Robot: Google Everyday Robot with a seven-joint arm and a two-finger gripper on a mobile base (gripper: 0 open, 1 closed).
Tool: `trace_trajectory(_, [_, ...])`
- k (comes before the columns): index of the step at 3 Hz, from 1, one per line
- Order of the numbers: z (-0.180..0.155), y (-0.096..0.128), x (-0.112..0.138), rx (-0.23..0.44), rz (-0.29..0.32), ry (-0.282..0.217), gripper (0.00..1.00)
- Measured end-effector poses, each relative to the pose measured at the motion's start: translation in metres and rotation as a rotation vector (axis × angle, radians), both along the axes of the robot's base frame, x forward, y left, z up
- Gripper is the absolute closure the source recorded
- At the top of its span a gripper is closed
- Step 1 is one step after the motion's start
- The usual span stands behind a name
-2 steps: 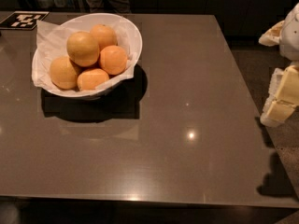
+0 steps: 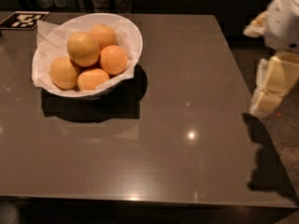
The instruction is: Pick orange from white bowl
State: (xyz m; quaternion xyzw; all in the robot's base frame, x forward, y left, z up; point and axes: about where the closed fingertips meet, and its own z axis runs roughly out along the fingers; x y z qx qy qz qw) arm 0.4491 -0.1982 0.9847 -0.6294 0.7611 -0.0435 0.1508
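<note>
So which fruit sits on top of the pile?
The largest, dull yellow orange in the white bowl, above four smaller ones; the tool hangs beyond the table's right edge.

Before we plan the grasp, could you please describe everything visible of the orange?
The orange is the largest fruit: round, dull yellow-orange, with smooth matte skin, and whole. It sits on top of the pile in the bowl, resting against the smaller fruits beside and below it, with its top uncovered. The gripper is far off, beyond the right edge of the table.
</note>
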Motion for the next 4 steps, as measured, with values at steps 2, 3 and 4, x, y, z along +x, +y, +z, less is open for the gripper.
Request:
trace_trajectory(2, [0.016,0.042,0.025,-0.047,0.118,-0.024,0.00])
trace_trajectory(3, [0.020,0.051,0.031,-0.040,0.147,-0.059,0.00])
trace_trajectory(4, [0.037,0.090,0.053,-0.058,0.292,-0.115,0.00])
